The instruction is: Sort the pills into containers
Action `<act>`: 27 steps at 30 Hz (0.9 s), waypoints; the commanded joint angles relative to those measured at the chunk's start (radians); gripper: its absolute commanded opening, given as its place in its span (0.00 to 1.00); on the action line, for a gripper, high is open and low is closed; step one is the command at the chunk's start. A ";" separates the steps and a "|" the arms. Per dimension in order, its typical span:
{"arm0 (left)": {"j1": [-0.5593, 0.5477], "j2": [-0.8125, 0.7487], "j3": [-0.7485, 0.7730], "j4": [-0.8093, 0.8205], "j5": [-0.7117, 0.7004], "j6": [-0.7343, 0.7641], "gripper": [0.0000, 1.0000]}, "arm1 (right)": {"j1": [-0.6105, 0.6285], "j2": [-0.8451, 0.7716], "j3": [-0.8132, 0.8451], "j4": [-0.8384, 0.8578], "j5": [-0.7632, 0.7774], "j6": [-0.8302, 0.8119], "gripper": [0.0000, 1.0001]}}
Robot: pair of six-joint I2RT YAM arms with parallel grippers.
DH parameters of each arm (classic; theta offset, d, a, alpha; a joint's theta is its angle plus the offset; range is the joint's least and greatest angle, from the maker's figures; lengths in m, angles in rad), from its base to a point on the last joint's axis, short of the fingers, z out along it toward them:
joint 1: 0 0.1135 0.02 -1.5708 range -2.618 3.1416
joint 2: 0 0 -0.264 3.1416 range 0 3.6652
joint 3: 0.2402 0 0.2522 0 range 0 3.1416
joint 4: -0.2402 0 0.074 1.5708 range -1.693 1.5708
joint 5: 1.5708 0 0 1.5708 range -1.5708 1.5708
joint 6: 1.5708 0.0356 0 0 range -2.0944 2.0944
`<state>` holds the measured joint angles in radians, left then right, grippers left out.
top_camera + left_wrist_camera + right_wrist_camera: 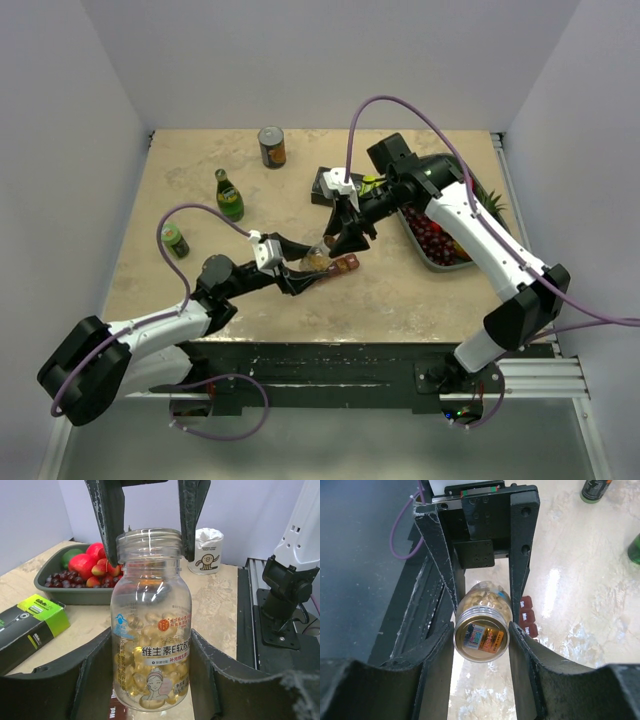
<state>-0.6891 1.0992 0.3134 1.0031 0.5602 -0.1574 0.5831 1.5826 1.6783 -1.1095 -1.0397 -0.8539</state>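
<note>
A clear pill bottle [318,260] full of yellow capsules is held between both grippers near the table's front centre. My left gripper [305,272] is shut on its body [150,630], one pad on each side of the label. My right gripper [340,240] is shut on the threaded neck; its fingers [112,520] come down on both sides of the mouth. In the right wrist view the bottle's mouth [481,639] shows a gold surface with a sticker. The dark red compartment strip [345,264] lies on the table just under the bottle [527,615], and its end shows below the bottle in the left wrist view [117,707].
A grey tray [432,262] of fruit stands at the right [70,596]. A black-and-green box [345,185] lies behind the grippers [35,617]. A green bottle [229,195], a brown can [272,147] and a green can [175,241] stand at the left. A white cup [207,550] stands beyond.
</note>
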 commanded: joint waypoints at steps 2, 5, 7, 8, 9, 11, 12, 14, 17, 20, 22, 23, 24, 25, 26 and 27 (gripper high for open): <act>0.005 -0.029 0.076 0.006 -0.008 -0.025 0.00 | 0.017 -0.049 -0.057 0.123 0.066 0.052 0.30; 0.005 -0.027 0.104 -0.030 -0.003 -0.040 0.00 | 0.024 -0.053 -0.069 0.142 0.081 0.067 0.30; 0.003 -0.025 0.116 -0.055 0.003 -0.045 0.00 | 0.027 -0.049 -0.069 0.143 0.093 0.065 0.30; 0.005 -0.025 0.124 -0.060 0.004 -0.048 0.00 | 0.029 -0.049 -0.069 0.148 0.099 0.067 0.30; 0.003 -0.028 0.128 -0.063 0.009 -0.047 0.00 | 0.030 -0.047 -0.071 0.152 0.102 0.078 0.30; 0.005 -0.032 0.133 -0.072 0.007 -0.045 0.00 | 0.031 -0.049 -0.084 0.174 0.112 0.099 0.31; 0.003 -0.038 0.133 -0.078 0.007 -0.025 0.00 | 0.031 -0.046 -0.092 0.181 0.110 0.125 0.31; 0.005 -0.050 0.141 -0.119 -0.003 0.022 0.00 | 0.031 -0.039 -0.124 0.224 0.087 0.198 0.31; 0.003 -0.070 0.153 -0.193 -0.051 0.099 0.00 | 0.032 -0.041 -0.201 0.330 0.076 0.330 0.31; 0.000 -0.094 0.177 -0.268 -0.144 0.151 0.00 | 0.031 -0.055 -0.308 0.514 0.197 0.690 0.31; -0.012 -0.101 0.190 -0.305 -0.190 0.199 0.00 | 0.031 -0.061 -0.359 0.589 0.262 0.800 0.30; -0.015 -0.098 0.194 -0.322 -0.219 0.234 0.00 | 0.032 -0.061 -0.371 0.614 0.311 0.919 0.32; -0.018 -0.091 0.202 -0.339 -0.229 0.246 0.00 | 0.032 -0.061 -0.379 0.625 0.337 0.961 0.32; -0.020 -0.085 0.213 -0.369 -0.235 0.258 0.00 | 0.032 -0.062 -0.388 0.648 0.352 0.996 0.32; -0.020 -0.069 0.214 -0.382 -0.243 0.272 0.00 | 0.031 -0.065 -0.393 0.661 0.372 1.074 0.33; -0.023 -0.061 0.216 -0.391 -0.247 0.275 0.00 | 0.031 -0.065 -0.396 0.672 0.410 1.110 0.34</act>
<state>-0.6960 1.0523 0.4095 0.4973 0.3908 0.0269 0.5892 1.5227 1.3163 -0.5617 -0.7979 -0.0719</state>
